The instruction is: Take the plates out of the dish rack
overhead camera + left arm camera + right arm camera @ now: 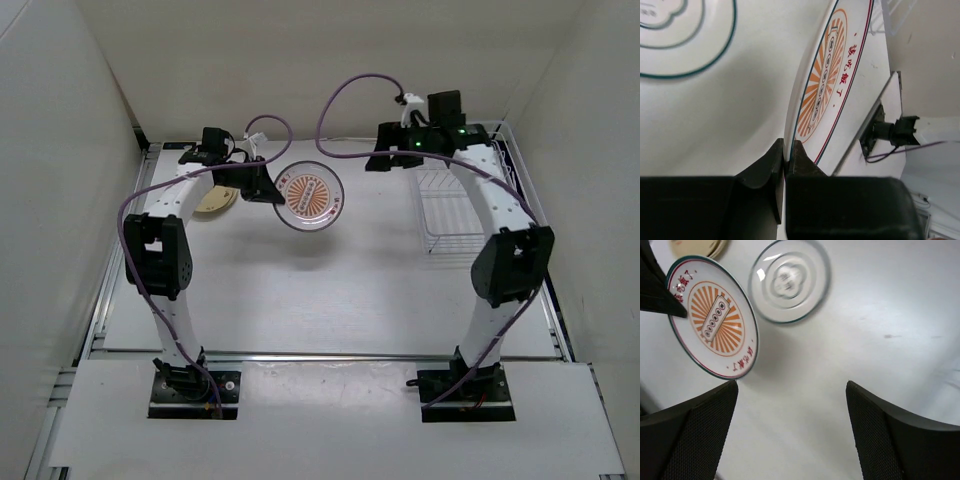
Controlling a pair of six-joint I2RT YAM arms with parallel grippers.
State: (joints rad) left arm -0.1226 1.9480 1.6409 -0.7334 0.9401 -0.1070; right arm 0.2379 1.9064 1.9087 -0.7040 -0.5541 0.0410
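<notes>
clearly, the left pincer [785,165] is pressed together on the rim of the orange sunburst plate [825,85], holding it tilted above the counter [300,290], well apart from the dish rack [450,215] at the far right. a white plate with a dark rim [789,280] lies flat on the counter beside it, and a cream plate [215,200] lies further left. the right pincer [792,435] is spread wide above the counter.

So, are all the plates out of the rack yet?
Yes. The dish rack looks empty. The cream plate and the white plate lie on the table. The left claw is pinching the sunburst plate by its rim; the right claw is open. Only setting it down is left.
</notes>
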